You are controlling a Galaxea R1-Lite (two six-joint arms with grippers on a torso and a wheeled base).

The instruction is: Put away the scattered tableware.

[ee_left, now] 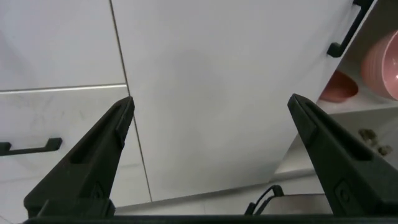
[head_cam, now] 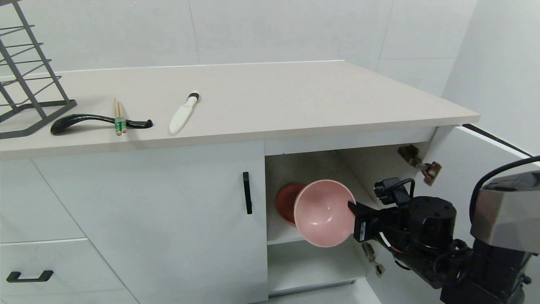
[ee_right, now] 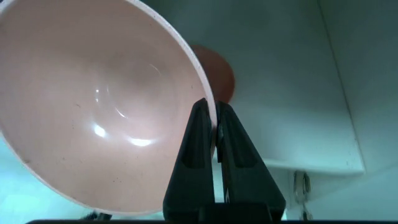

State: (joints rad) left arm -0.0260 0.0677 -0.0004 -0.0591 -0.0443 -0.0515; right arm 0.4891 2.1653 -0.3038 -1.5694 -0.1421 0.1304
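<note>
Pink bowl (head_cam: 322, 213): hangs tipped on edge, hollow turned outward, at the mouth of the open cabinet (head_cam: 379, 162), overlapping the front edge of the shelf (head_cam: 282, 237).
Right gripper (ee_right: 214, 124): fingers pinched together on the pink bowl's rim, one inside the hollow and one outside.
Step in hand (judged): setting the pink bowl on the shelf. It should be carried deeper, levelled so its base meets the board, and kept off the dish already inside. The thin rim grip invites swinging, so a slow release suits.
Cabinet contents: one red bowl (head_cam: 286, 202) sits on the shelf, just behind the pink bowl; the floor below is bare.
Left gripper (ee_left: 211, 102): fingers wide apart, holding nothing, facing the closed door (head_cam: 168, 219).
Countertop (head_cam: 295, 101): black ladle (head_cam: 84, 121), chopsticks (head_cam: 119, 118) and white knife (head_cam: 183, 114) lie loose near the wire rack (head_cam: 25, 84).
</note>
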